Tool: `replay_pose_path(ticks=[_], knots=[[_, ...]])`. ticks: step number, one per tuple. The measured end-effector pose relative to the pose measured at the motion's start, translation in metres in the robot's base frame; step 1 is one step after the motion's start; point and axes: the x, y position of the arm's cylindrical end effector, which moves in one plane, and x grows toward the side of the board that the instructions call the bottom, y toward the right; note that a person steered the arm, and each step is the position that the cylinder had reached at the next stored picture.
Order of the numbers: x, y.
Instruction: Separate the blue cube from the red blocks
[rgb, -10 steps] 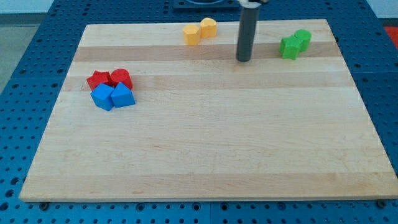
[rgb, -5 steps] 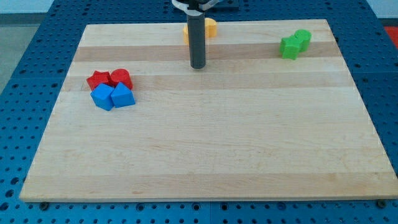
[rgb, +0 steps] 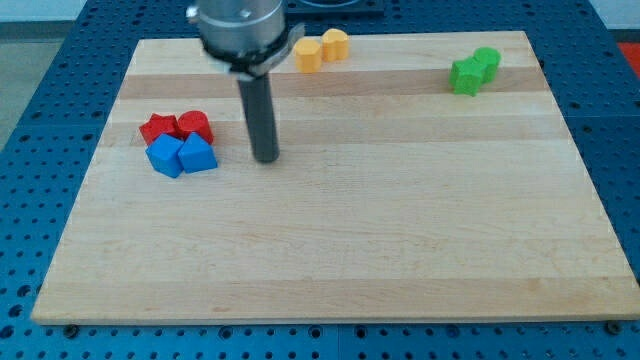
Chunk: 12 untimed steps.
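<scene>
1. The red blocks (rgb: 176, 127) and the blue cube (rgb: 198, 155), touching beside another blue block (rgb: 165, 156), have not moved on the surface (rgb: 400, 230).
2. My tip (rgb: 265, 158) has swept leftward, now near the cube's right; this tool is a plain rod, grasping nothing, likely about to push.

Two blue blocks lie near the worktop's left edge: a blue cube (rgb: 165, 155) turned corner-on, touching a second blue block (rgb: 198, 155) on its right. Two red blocks (rgb: 158, 128) (rgb: 194, 126) sit side by side, touching them on the far side.
</scene>
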Motion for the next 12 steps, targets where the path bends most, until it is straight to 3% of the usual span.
replay_pose_path(ticks=[1, 2, 5, 7, 9, 12], knots=[[0.054, -0.021], [0.054, -0.022], [0.044, -0.178], [-0.031, -0.157], [-0.03, -0.138], [-0.027, 0.019]])
